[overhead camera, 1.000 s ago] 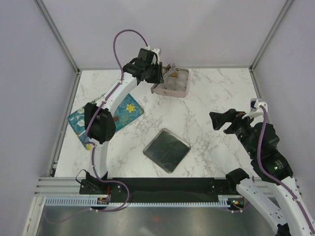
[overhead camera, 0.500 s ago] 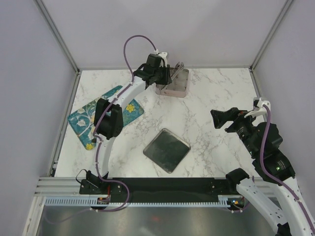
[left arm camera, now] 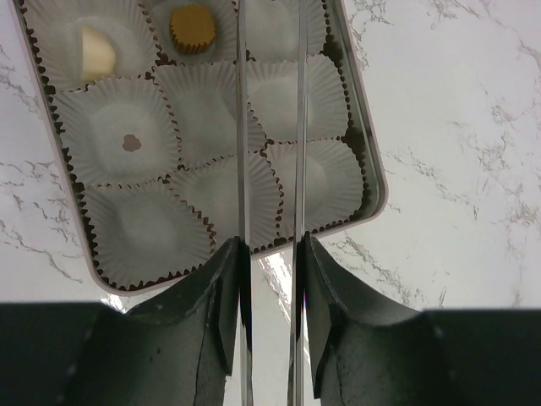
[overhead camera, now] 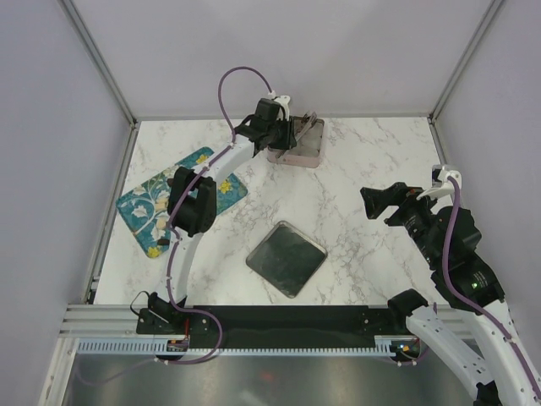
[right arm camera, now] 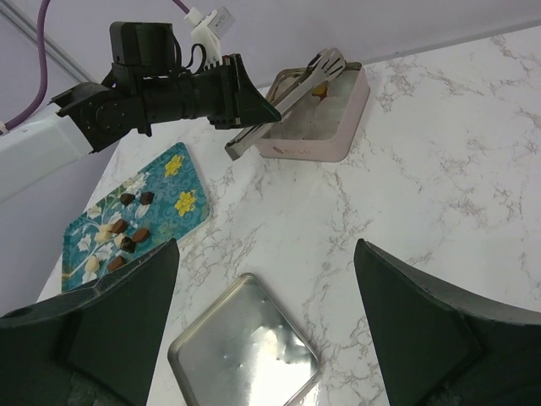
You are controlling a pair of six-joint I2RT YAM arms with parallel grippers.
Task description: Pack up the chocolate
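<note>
Placing step: the left end effector (left arm camera: 269,254), pinching tongs (left arm camera: 240,127), reaches over the tin (right arm camera: 300,150), which holds two chocolate pieces (left arm camera: 193,25); the rest lie on the floral tray (right arm camera: 165,182). Next, likely a return there for another; the right end effector (right arm camera: 266,245) hangs spread

The white marble table (overhead camera: 372,161) carries three things. A pink square tin (overhead camera: 297,158) sits at its far edge. A floral tray (overhead camera: 139,213) lies at the left, and a square metal lid (overhead camera: 286,258) lies nearer the front.

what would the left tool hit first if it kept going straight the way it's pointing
The left tool holds tongs out over the tin. Going on, the tongs would probably meet the far-row paper cups first, though depth is unclear.
</note>
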